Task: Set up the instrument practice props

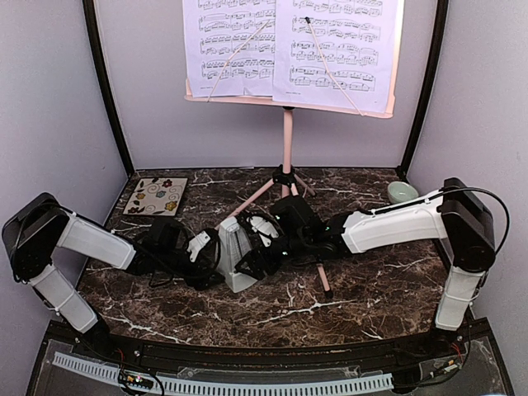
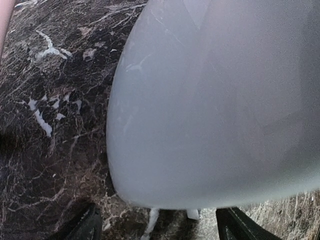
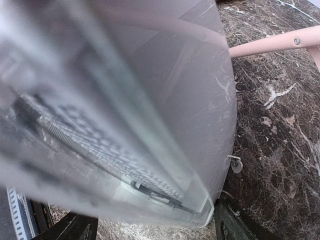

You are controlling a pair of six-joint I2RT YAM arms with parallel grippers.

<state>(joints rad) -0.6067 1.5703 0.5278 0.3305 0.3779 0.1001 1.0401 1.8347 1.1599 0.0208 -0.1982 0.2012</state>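
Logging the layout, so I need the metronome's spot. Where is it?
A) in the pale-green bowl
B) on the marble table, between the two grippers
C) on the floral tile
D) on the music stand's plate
B: in the top view the metronome sits on the marble table, with the left gripper on one side and the right gripper on the other.

light-grey pyramid metronome (image 1: pixel 234 252) with clear cover stands between the left fingers (image 2: pixel 85 227) and right fingers (image 3: pixel 75 230), just past both pairs' tips. pink music stand (image 1: pixel 288 140) rises upright well beyond them, holding white sheet-music pages (image 1: pixel 289 49).
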